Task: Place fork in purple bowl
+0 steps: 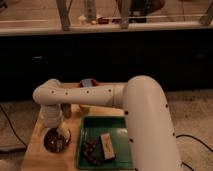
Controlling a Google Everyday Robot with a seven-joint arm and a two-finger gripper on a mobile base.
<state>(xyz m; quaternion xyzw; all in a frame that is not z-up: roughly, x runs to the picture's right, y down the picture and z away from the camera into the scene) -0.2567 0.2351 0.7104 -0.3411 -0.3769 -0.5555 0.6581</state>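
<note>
Only one camera view here, so here goes. My big white arm (100, 95) is sweeping in from the right and bending down at the left side of the wooden tabletop (35, 150). My gripper (59, 134) is hanging right over the purple bowl (56, 140), which is sitting on the tabletop near its front left. The pale thing over the bowl is my gripper's own finger, and I can't make out the fork for sure.

Just beside the bowl on the right, the green tray (95, 127) is holding a dark lumpy thing (91, 150) and a small brown block (107, 145) next to it. My forearm is blocking a lot of the back of the tabletop; a small dark object with an orange edge (88, 82) is peeking out above it. Behind everything a dark counter front (115, 55) is running across, with a lit shelf on top.
</note>
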